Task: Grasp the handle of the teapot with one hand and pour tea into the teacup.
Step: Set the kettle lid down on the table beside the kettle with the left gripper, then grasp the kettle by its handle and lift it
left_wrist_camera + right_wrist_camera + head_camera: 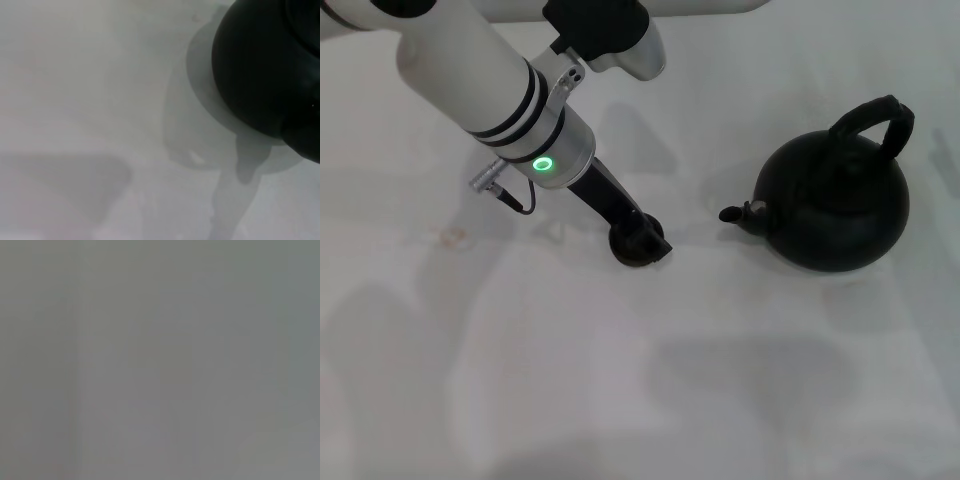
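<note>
Black left gripper (642, 243): seen low on the table (620, 380), at the teacup (632, 252); whether the fingers are spread or pressed together cannot be told (they merge with the dark cup in the head view).
Left arm (490, 80): white casing, black bands, green ring light lit at the wrist; reached in from the upper left of the head view.
Teacup: small, dark, set on the table directly under the gripper tip, well apart from the teapot.
Teapot (835, 205): round matte black body, upright on the table to the right of the cup; short spout (738, 212) pointed toward the cup.
Handle (876, 120): black arch over the pot top, untouched by anything.
Left wrist view: dark round teapot body (260, 65) seen, shadow cast on the white surface.
Right gripper: not seen; right wrist view filled with plain grey only.
</note>
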Motion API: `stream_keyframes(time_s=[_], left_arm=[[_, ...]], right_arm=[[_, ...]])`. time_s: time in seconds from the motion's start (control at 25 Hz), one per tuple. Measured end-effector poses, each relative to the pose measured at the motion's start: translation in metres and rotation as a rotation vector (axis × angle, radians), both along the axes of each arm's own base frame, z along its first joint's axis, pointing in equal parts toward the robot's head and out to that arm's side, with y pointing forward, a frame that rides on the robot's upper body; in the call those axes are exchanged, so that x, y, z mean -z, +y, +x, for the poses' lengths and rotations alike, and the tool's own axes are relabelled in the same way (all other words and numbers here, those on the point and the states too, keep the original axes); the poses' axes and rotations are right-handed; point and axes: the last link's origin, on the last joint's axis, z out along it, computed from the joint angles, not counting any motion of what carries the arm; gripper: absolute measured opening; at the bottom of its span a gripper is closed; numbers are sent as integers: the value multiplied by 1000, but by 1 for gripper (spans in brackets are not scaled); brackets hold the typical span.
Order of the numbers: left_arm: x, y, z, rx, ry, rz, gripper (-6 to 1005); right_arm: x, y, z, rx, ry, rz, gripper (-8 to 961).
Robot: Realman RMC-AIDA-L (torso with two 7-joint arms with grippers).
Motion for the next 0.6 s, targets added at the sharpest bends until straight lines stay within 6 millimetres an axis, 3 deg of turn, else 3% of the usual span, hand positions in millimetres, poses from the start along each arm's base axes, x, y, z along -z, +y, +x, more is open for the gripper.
stream_keyframes(time_s=[0.24,0.6], left_arm=[[-1,1,1,-11,-4,8,781],[-18,1,33,58,-108,55,785]], right_arm=[[0,0,0,1,0,1,850],[-1,1,0,1,0,1,850]])
